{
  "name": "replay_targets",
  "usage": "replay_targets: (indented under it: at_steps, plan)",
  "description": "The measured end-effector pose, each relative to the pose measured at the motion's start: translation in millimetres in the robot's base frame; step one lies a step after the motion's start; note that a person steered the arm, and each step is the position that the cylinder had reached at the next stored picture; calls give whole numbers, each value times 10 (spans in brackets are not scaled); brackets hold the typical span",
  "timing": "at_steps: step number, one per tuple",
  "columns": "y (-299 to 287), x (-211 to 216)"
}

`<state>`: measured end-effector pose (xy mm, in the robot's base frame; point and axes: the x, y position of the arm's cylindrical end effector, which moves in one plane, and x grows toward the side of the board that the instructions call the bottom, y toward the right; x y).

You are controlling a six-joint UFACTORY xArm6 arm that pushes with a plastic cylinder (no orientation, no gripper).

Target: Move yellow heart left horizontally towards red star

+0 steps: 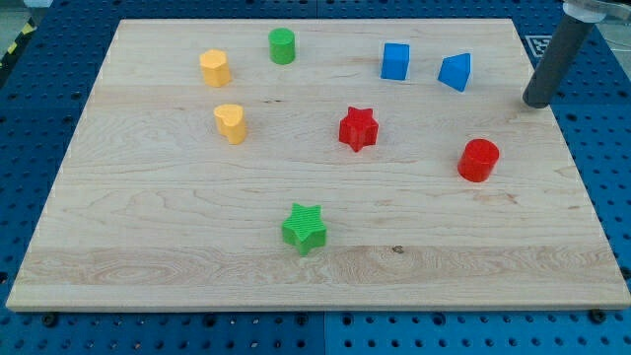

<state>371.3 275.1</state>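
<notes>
Tool tip (536, 103) rests right of blue blocks (455, 72).

The red star (359, 128) sits near the middle of the wooden desk (148, 237). The yellow heart (231, 123) lies well to the view's left of the red star, at about the same height. A second yellow block (215, 67) stands up and further left of the star, with the green cylinder (282, 45) just beside it. The blue cube (395, 61) and a blue wedge-like block (455, 71) lie above and to the right of the star. The red cylinder (478, 160) is to its right, slightly lower. The green star (305, 228) lies below it. My tip (537, 102) rests far right of the star, apart from every block.
</notes>
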Motion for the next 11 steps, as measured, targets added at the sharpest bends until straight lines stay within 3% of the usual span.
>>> replay_targets:
  at_steps: [3, 7, 11]
  plan:
    - [-50, 372]
    - [-277, 1260]
    - [-2419, 1341]
